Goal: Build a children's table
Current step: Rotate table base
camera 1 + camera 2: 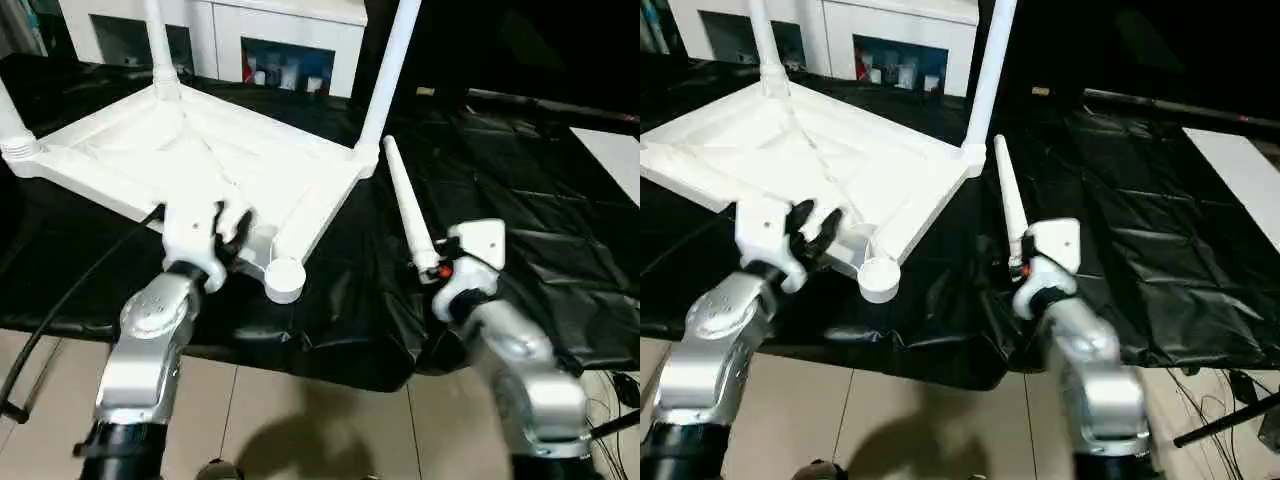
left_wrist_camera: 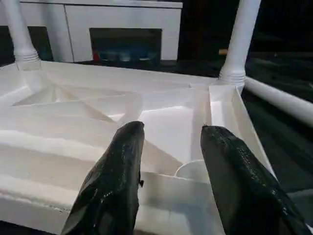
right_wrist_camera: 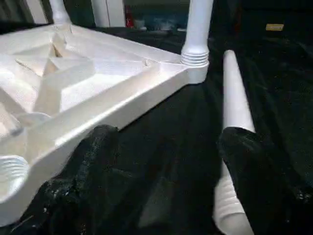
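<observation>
White children's table (image 1: 190, 150) lies flipped: three legs in, last leg (image 1: 408, 205) loose beside the empty socket (image 1: 284, 277). Left claw (image 2: 168, 166) and right claw (image 3: 166, 161) gape, empty.

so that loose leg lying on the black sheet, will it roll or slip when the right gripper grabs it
The loose leg is a smooth round tube, so it would probably roll if nudged sideways. It looks stiff and light, likely hollow plastic. The open right gripper straddles its threaded end, where the ridges may help the fingers hold.
</observation>
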